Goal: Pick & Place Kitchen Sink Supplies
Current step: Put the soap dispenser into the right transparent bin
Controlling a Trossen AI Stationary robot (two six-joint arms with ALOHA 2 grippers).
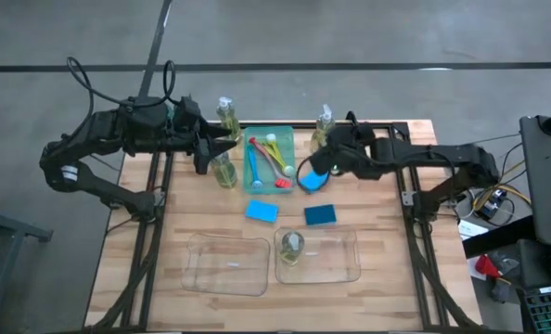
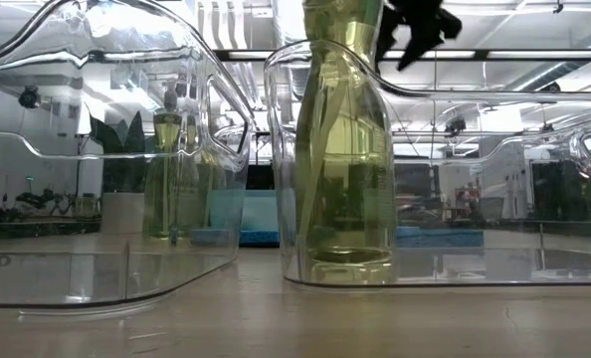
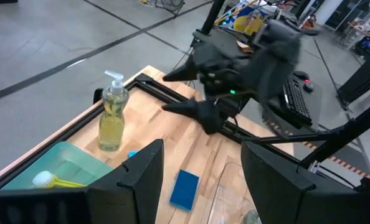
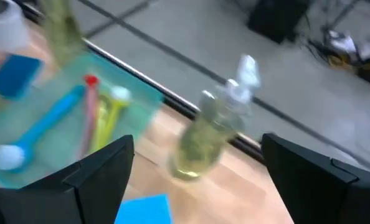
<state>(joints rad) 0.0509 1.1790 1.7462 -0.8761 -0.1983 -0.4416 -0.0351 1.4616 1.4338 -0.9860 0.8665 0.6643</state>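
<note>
Nearest me on the bench [image 1: 368, 199] sit two clear plastic bins side by side. The left bin [image 1: 227, 264] holds nothing that I can make out. The right bin [image 1: 336, 260] has one small clear bottle of yellow-green liquid [image 1: 291, 247] standing upright at its left end; in the low view that bottle fills the middle of the picture.

Just past the bins, two flat blue sponges lie on bare wood, apart from each other: one [image 1: 262, 211] towards the left, the other [image 1: 320, 215] towards the right.

Farther on, the green tray [image 1: 257, 139] lies in the middle of the bench. In it lie the blue brush [image 1: 254, 167], the yellow-handled brush [image 1: 277, 154] and the red brush [image 1: 282, 182], close together.

My right gripper [image 1: 314, 167] hangs at the tray's right edge. Its jaws are spread wide and pinch nothing. A third blue sponge [image 1: 314, 178] lies right beneath them; I cannot tell whether a jaw touches it.

My left gripper [image 1: 222, 148] is at the tray's left edge, jaws spread and empty. A second bottle [image 1: 224, 173] stands just beside it, on the near side.

Farthest away, two more pump bottles stand upright near the bench's back edge, one [image 1: 226, 113] beyond the tray's left corner, one [image 1: 324, 121] beyond its right.
</note>
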